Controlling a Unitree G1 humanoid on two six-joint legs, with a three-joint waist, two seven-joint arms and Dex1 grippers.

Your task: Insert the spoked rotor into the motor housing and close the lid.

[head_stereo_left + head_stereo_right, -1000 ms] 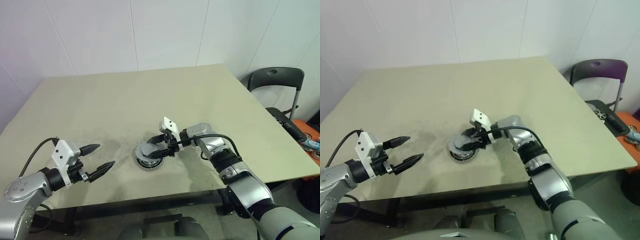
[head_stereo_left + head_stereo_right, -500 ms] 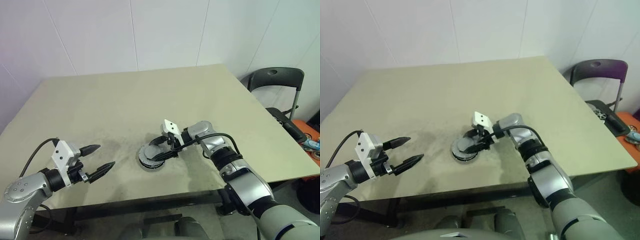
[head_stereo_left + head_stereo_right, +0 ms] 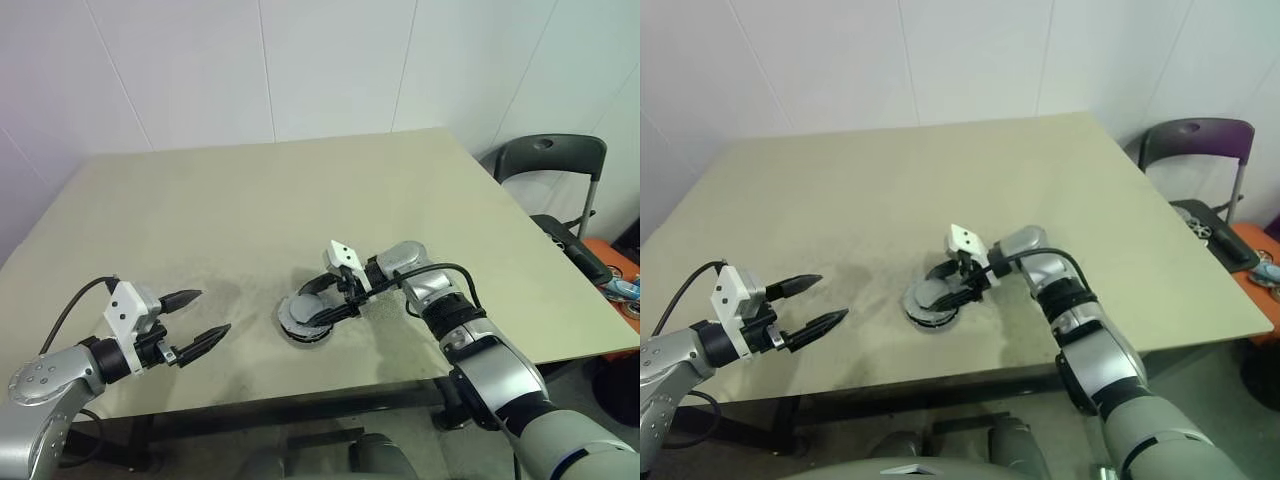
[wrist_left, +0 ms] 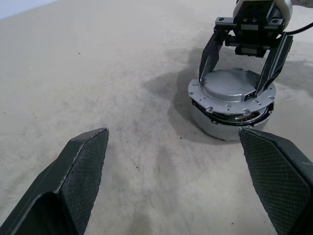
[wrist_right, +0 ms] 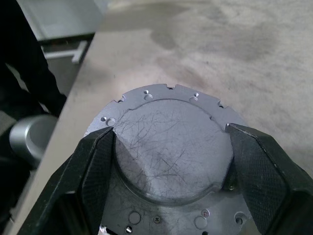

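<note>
In the left eye view, the motor housing (image 3: 307, 322) stands on the beige table (image 3: 300, 200), in its near half. The lid (image 3: 305, 312) lies on top of the housing. The right gripper (image 3: 322, 303) comes to the housing from the right side, and its two black fingers stand on two opposite sides of the lid's raised middle. The left gripper (image 3: 198, 318) hangs over the table well to the left of the housing, with its fingers spread wide and nothing between them. A dark folding chair (image 3: 555, 165) stands far to the right of the housing, beyond the table edge.

The right eye view gives the same scene: the lid (image 3: 930, 297) is on the housing and the right gripper's fingers (image 3: 962, 296) are around it.

In the left wrist view, the housing (image 4: 230, 120) is seen from the side. The lid (image 4: 232, 90) sits on it a little tilted, and through a gap under its rim the copper-coloured windings (image 4: 244, 115) show. The right gripper (image 4: 239, 68) stands just behind the housing, one finger on each side of the lid's round boss. The left gripper's own fingers (image 4: 80, 183) are far apart and empty.

In the right wrist view, the lid (image 5: 171, 147) is close, with scratches on its raised middle and notches on its edge. The fingers (image 5: 95, 166) of the right gripper touch the boss on both sides, so the gripper holds the lid in a rather wide grip. The table edge lies beside the housing.
</note>
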